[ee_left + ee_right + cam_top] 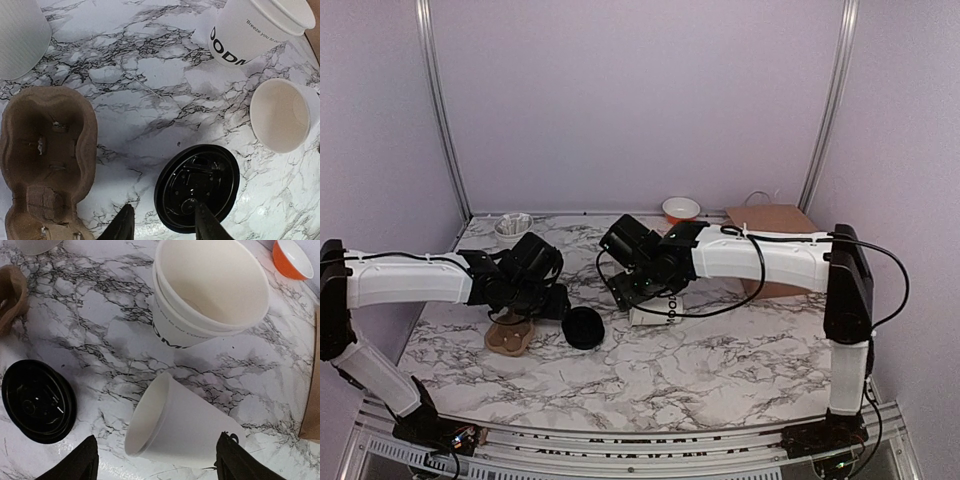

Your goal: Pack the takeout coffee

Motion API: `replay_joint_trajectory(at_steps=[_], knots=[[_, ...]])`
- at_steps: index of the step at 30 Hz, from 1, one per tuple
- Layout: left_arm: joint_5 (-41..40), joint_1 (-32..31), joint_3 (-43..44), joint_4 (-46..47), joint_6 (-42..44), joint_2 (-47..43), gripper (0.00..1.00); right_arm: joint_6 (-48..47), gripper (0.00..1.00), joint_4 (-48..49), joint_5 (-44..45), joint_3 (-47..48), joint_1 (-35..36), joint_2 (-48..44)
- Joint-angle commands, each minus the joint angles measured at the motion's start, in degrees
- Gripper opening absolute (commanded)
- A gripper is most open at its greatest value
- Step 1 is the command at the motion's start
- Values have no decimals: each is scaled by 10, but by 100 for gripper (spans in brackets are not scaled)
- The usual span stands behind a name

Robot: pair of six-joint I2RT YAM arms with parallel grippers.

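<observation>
No lidded cup shows in any view. A single lidless white cup [185,425] lies on its side on the marble, also seen from above [655,312]. My right gripper [155,466] is open and hovers over it, one finger on each side. A loose black lid [196,187] lies upside down on the table, also in the top view [583,327]. My left gripper [165,227] is open just above the lid's near edge, and its right finger [207,225] overlaps the rim. A brown pulp cup carrier [45,160] lies left of the lid.
Nested lidless white cups [210,290] with black lettering stand beyond the fallen cup. A brown paper bag [770,245] is at the back right, with an orange bowl [681,208] beside it. A ribbed white cup [20,35] stands at the back left.
</observation>
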Motion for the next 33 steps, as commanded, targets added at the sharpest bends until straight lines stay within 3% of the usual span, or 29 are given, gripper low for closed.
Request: replay_joint_trajectory(at_steps=[1, 9, 14, 33], knots=[[-9, 2, 2, -7, 13, -30, 43, 17, 78, -81, 67, 82, -2, 53], [-1, 18, -4, -8, 25, -59, 44, 18, 73, -196, 110, 219, 0, 169], [7, 26, -6, -3, 29, -63, 44, 24, 67, -250, 135, 243, 0, 194], [25, 34, -15, 16, 28, -63, 44, 50, 6, -340, 202, 244, -2, 151]])
